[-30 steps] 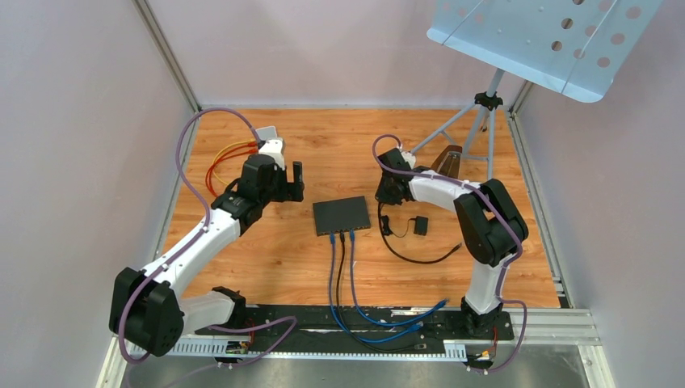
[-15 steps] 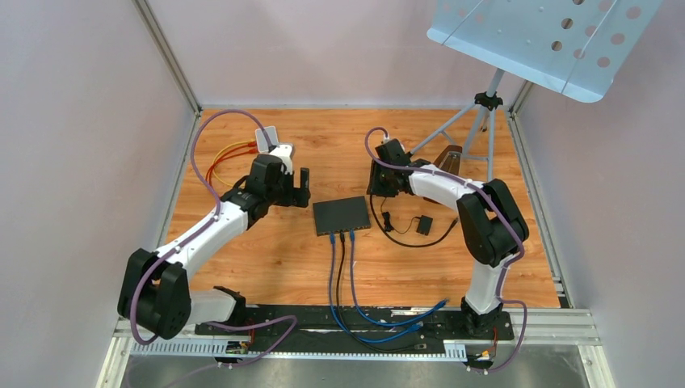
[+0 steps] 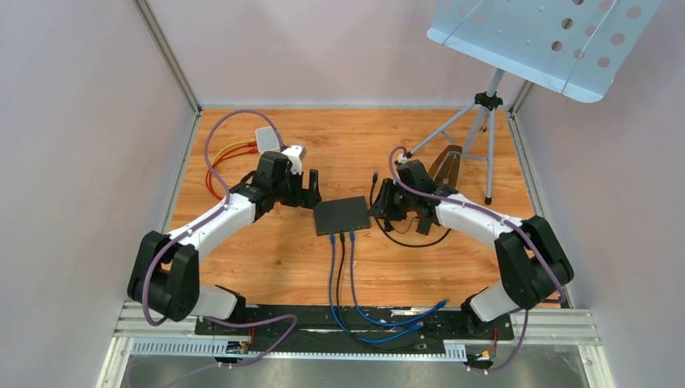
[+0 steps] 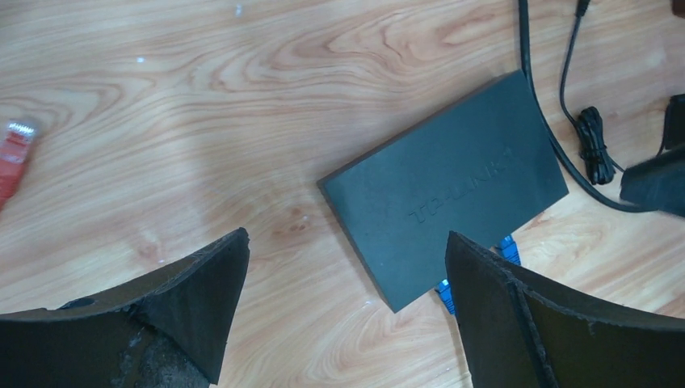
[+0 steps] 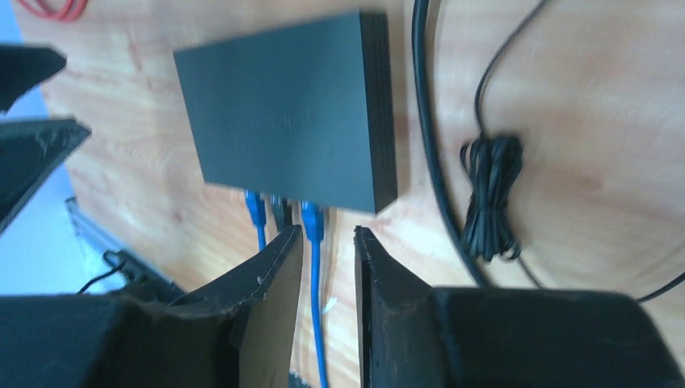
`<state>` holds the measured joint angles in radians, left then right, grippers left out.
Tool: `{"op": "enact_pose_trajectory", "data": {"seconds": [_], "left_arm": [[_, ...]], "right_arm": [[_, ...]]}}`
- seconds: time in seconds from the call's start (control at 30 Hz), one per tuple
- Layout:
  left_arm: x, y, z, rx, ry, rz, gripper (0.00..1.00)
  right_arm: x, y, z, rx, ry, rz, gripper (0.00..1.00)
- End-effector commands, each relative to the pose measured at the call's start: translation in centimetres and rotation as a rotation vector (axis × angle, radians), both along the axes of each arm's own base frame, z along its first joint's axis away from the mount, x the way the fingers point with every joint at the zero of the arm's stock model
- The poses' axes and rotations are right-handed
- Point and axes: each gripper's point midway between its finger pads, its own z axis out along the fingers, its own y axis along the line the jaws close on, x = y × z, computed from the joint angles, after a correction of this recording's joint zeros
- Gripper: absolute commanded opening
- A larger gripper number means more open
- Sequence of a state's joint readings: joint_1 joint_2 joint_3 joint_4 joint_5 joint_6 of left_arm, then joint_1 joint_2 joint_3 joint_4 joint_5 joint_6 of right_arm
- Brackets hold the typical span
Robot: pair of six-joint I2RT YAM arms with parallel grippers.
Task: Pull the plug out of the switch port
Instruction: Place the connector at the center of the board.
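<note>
Bare table (image 3: 347, 153) lies open at 12 o'clock of the switch (image 3: 342, 215) and again at 8 o'clock, with room to come in on either side. The 6 o'clock edge is crowded: three plugged cables (image 3: 332, 271) leave the ports close side by side. At 3 to 4 o'clock a black cord (image 5: 489, 198) loops over the boards just beside the right gripper (image 3: 380, 206). The left gripper (image 3: 310, 187) blocks 10 o'clock; the tripod (image 3: 476, 133) stands well off at 2 o'clock.
</note>
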<state>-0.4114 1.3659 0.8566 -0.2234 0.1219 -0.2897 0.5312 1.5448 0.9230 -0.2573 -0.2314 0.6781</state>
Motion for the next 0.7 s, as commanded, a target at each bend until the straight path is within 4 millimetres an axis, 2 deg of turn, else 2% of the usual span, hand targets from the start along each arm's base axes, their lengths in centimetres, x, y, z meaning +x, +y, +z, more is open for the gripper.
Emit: {"op": "enact_pose_trajectory", "data": {"seconds": [0.0,0.17,0.37,0.5,0.63,0.67], "left_arm": [[1.1,-2.3,1.1,-0.083,-0.013,-0.081,0.96],[1.3,-3.4,-0.2,-0.118,0.039,-0.103,0.92],[0.2,-4.0,-1.9,-0.135,0.095,-0.133,0.90],[-0.5,-4.7,-0.6,-0.093,0.033,-0.236,0.90],[-1.6,-6.7,1.2,0.059,-0.044,-0.410,0.91],[-2.1,-7.4,1.2,0.077,-0.043,-0.444,0.91]], "right_arm": [[-2.8,2.4,1.9,0.231,0.034,0.032,0.30],[-4.6,3.4,0.2,0.322,0.101,0.024,0.33],[-4.6,4.6,-0.6,0.363,0.121,0.031,0.36],[-4.1,5.1,-1.4,0.354,0.144,0.032,0.38],[-3.7,5.0,-2.0,0.350,0.152,-0.005,0.39],[-3.6,5.1,-2.1,0.352,0.157,-0.014,0.39]]}}
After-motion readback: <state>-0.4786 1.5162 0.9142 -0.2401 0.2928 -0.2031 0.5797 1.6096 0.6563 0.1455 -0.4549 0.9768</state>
